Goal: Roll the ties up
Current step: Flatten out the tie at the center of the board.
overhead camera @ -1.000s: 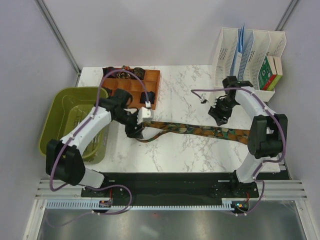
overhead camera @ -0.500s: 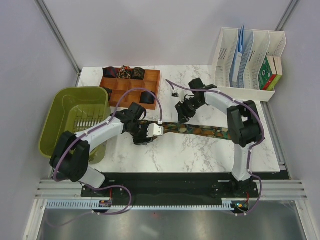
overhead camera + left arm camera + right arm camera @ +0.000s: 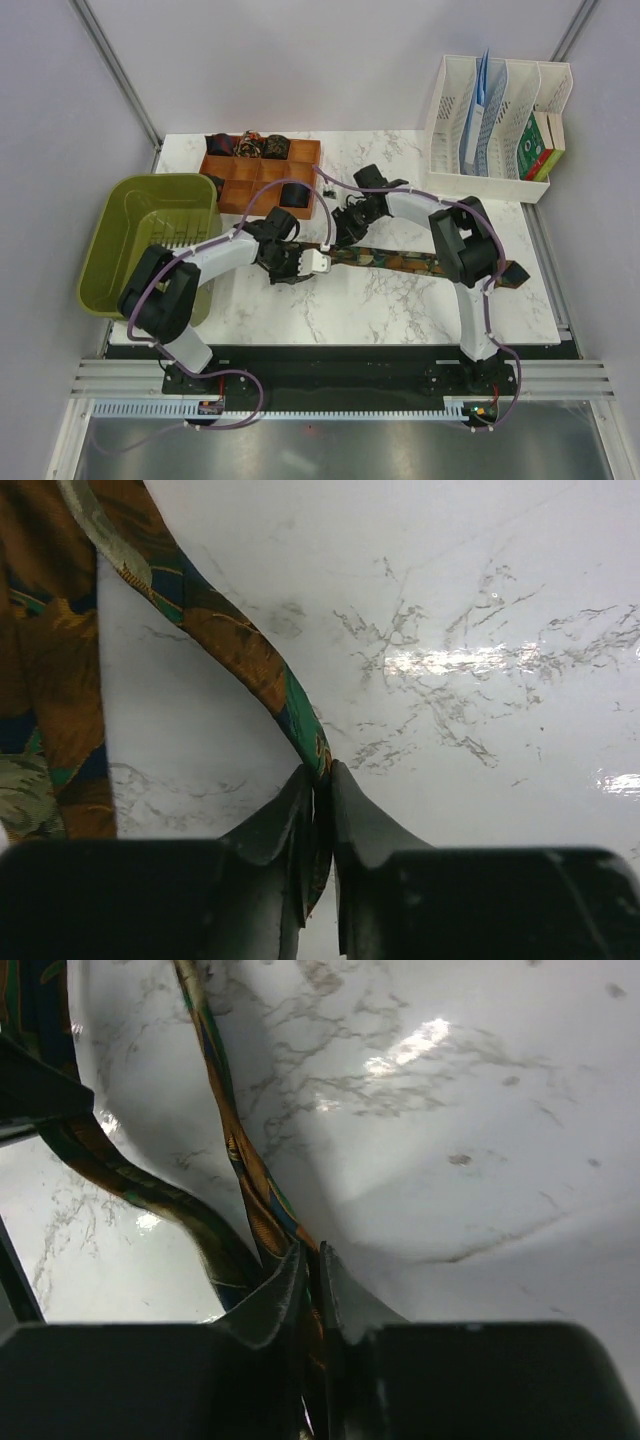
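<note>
Right gripper (image 3: 308, 1260) from far right to just beside left gripper (image 3: 320, 780) (jaws now on tie (image 3: 400, 262))

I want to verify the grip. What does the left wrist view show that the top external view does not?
Only the left wrist view: the left gripper, its dark fingers pinched shut on the edge of the orange-green patterned fabric tie. Only the top external view: the olive-green plastic bin, the brown wooden compartment tray holding rolled ties, the white file rack. Both: the tie over the white marble table.
</note>
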